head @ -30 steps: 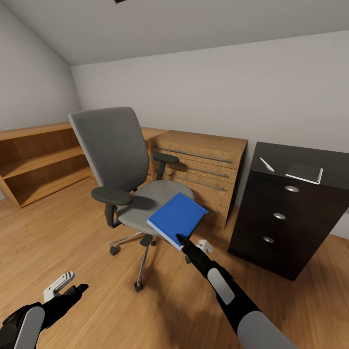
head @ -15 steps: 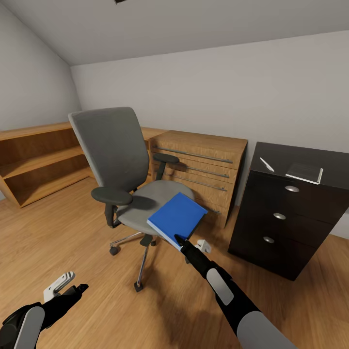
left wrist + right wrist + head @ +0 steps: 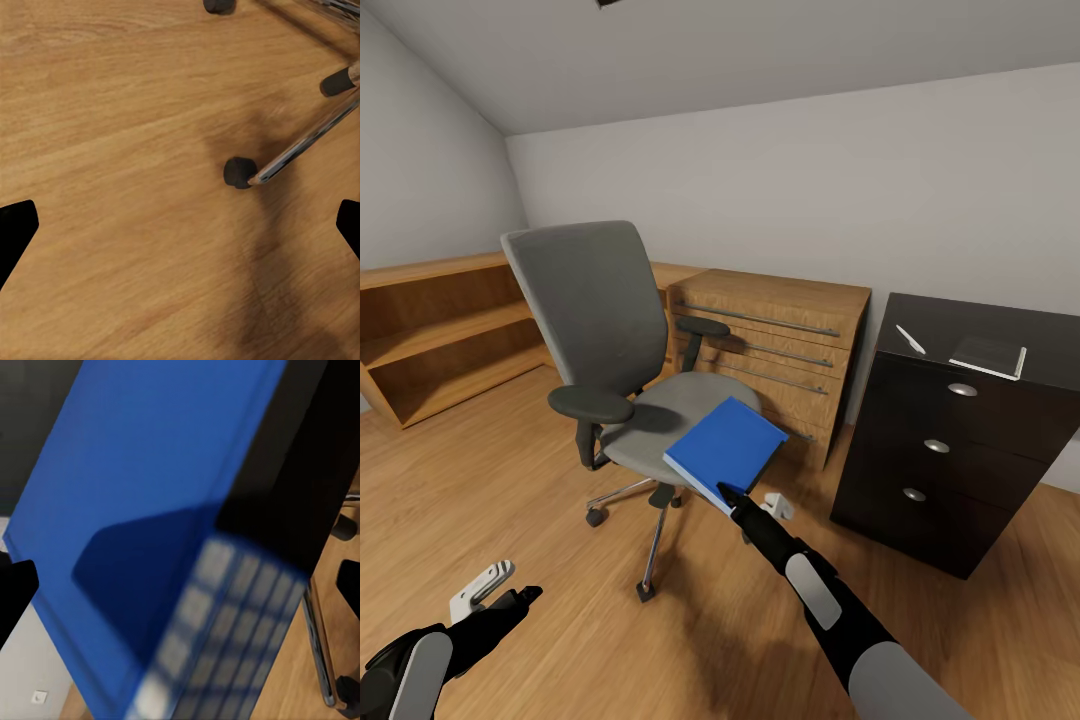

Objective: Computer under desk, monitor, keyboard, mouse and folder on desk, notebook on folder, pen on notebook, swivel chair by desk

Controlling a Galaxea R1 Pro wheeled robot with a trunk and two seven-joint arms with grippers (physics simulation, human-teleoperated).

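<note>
Creeping slightly closer, the right gripper [image 3: 724, 492] has its fingers wide open around the near edge of the blue folder [image 3: 726, 448] overhanging the swivel chair [image 3: 610, 340] seat, a shallow edge grip from which it could slip and fall.

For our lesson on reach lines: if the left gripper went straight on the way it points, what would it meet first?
Most likely the wood floor: the left gripper points down at bare planks, with a swivel chair castor just off-centre.

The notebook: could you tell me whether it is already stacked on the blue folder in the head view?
No, the notebook lies on the black drawer unit, apart from the blue folder on the swivel chair.
</note>
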